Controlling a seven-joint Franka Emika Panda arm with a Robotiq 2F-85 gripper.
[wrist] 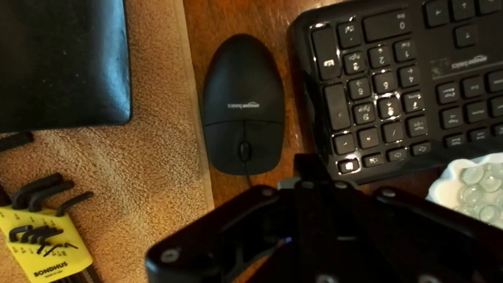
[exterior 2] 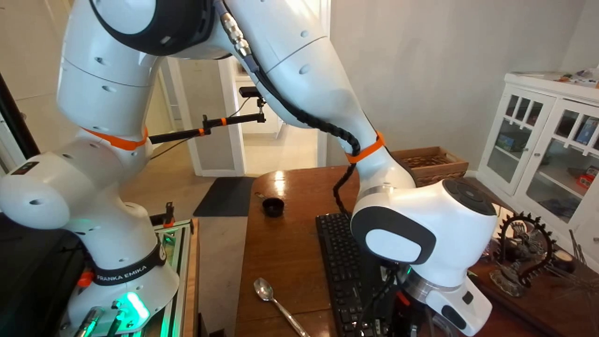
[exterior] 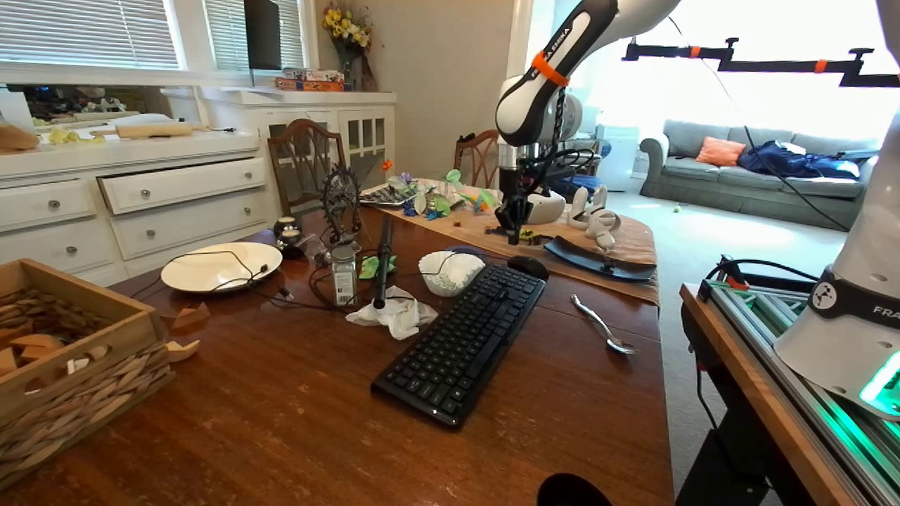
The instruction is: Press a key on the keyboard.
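Observation:
The long black keyboard (exterior: pixel 467 337) lies flat on the brown table and shows in both exterior views (exterior 2: pixel 340 267). In the wrist view its number-pad end (wrist: pixel 387 88) fills the upper right. My gripper (exterior: pixel 515 237) hangs above the table near the keyboard's far end, close to the black mouse (exterior: pixel 529 267). In the wrist view the gripper's fingers (wrist: pixel 312 167) are together with nothing seen between them. The tips appear over the gap between the mouse (wrist: pixel 243 106) and the keyboard's corner, apart from the keys. In an exterior view the arm hides part of the keyboard and the fingertips.
A white scalloped bowl (wrist: pixel 452 188) with clear beads sits beside the keyboard. A dark tray (exterior: pixel 598 261) and yellow hex-key holder (wrist: pixel 47 247) lie on the tan cloth. A spoon (exterior: pixel 598 320), white plate (exterior: pixel 221 267), glass jar (exterior: pixel 344 275) and wooden basket (exterior: pixel 84 379) are around.

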